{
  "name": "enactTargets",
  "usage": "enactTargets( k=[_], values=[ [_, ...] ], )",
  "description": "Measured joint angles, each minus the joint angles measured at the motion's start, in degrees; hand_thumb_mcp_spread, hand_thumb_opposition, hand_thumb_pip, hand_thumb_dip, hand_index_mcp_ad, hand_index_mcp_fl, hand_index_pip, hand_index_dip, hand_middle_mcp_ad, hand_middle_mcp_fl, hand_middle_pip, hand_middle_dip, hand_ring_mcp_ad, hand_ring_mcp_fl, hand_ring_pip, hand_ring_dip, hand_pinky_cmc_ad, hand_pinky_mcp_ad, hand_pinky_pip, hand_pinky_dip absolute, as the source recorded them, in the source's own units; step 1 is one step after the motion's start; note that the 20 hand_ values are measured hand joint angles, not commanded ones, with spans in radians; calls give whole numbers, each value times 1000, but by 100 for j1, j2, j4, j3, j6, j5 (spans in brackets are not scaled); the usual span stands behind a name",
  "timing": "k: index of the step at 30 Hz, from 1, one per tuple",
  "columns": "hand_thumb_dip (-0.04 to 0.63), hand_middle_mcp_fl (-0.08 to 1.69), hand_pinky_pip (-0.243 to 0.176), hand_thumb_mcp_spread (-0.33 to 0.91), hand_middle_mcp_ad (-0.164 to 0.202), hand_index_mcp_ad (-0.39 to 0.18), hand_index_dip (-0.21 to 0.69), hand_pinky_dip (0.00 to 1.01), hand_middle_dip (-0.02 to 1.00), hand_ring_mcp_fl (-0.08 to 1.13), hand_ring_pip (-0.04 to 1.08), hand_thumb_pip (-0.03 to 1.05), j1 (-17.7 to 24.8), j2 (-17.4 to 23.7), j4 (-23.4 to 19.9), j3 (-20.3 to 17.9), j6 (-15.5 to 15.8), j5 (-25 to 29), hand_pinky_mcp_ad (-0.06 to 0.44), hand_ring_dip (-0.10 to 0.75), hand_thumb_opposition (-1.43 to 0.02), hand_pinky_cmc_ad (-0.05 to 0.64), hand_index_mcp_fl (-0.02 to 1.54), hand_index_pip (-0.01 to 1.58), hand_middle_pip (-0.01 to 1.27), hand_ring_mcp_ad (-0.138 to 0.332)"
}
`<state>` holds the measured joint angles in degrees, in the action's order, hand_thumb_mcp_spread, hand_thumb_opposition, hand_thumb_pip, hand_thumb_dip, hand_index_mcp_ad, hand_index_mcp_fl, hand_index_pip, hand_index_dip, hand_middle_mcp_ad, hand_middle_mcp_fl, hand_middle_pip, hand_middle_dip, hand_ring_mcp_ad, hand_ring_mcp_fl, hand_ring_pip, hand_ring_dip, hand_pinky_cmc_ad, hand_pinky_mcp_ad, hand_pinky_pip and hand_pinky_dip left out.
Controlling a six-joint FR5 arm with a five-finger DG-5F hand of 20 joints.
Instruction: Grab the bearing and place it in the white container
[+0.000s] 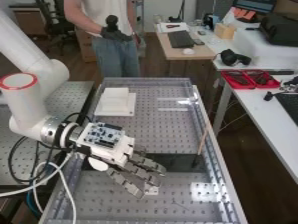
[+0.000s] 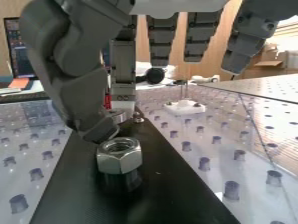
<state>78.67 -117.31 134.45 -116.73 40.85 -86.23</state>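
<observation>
And the hand (image 1: 106, 148) is hanging, thumb and index finger closed; a metal nut (image 2: 120, 162) is standing near the thumb (image 2: 70, 75), a white bracket (image 2: 183, 108) sitting beyond.

High view: white, smooth-shelled jointed arm (image 1: 25, 47) enters from upper left, slanting down to an elbow; a second white section drops from beside a red-ringed, round joint cap (image 1: 18, 81). Metallic wrist flange (image 1: 50, 131) leads sideways into the hand (image 1: 118, 154), white-bodied with dark grey segmented fingers. Hand hangs low over the table, fingers angled down toward the view's lower right, nearly straight and slightly spread. Wrist view: thick, dark grey, jointed thumb (image 2: 72, 67) reaches downward, lightly bent, tip lowered. Fingers beyond the index hang loosely, spaced apart. Hand reads as closed in a thumb-and-index pinch.
</observation>
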Motion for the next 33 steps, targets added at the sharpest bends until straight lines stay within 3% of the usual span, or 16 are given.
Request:
enactTargets(
  k=[24, 27, 31, 33],
  values=[
    [342, 5, -58, 447, 49, -113, 218, 188, 202, 0, 87, 637, 23, 1, -82, -51, 47, 16, 293, 103, -840, 375, 117, 1431, 134, 129],
    [332, 5, -40, 447, 51, -86, 187, 190, 202, 0, 87, 625, 17, 0, -89, -41, 43, 3, 293, 103, -848, 375, 162, 1424, 134, 129],
    [333, 5, -44, 443, 51, -86, 178, 188, 202, 0, 87, 613, 4, 5, -77, -21, 47, -14, 293, 103, -850, 375, 187, 1428, 134, 129],
    [333, 5, -26, 445, 51, -86, 178, 190, 202, 0, 87, 600, 0, 8, -73, -10, 53, -21, 293, 103, -864, 375, 202, 1428, 138, 129]
  ],
)
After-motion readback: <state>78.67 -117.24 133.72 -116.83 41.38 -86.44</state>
